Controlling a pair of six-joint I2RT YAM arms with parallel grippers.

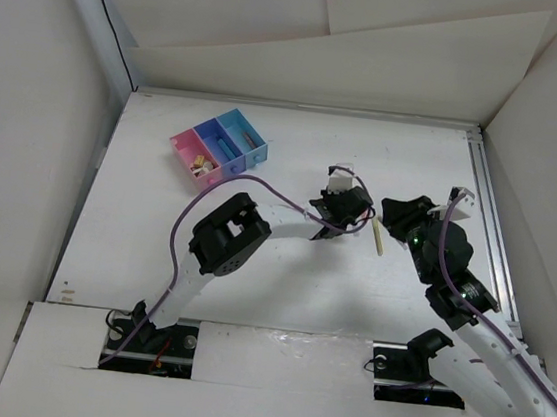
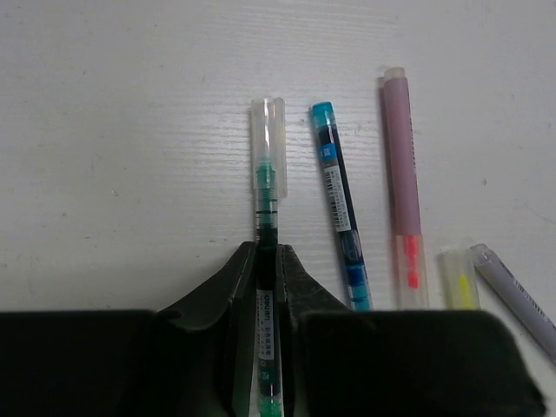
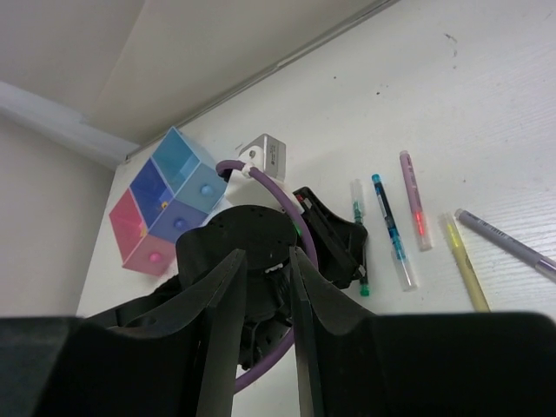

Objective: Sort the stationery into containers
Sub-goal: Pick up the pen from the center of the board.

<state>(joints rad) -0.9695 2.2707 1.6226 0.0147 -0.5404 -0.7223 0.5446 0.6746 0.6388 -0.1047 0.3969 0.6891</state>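
Left pincer (image 2: pixel 265 256) was clamped on the green pen (image 2: pixel 264 187), around its middle — I held it so for carrying to the far-left containers (image 1: pixel 177 145).

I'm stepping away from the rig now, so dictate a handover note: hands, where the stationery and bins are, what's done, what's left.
Left hand: shut on the green pen with a clear plastic cap.
Right hand: open, empty.
Loose on the white table beside it: blue pen, pink highlighter, yellow highlighter, grey pen.
Joined pink, dark-blue and light-blue plastic bins, far left: a few small items inside.
Left: bin those five.
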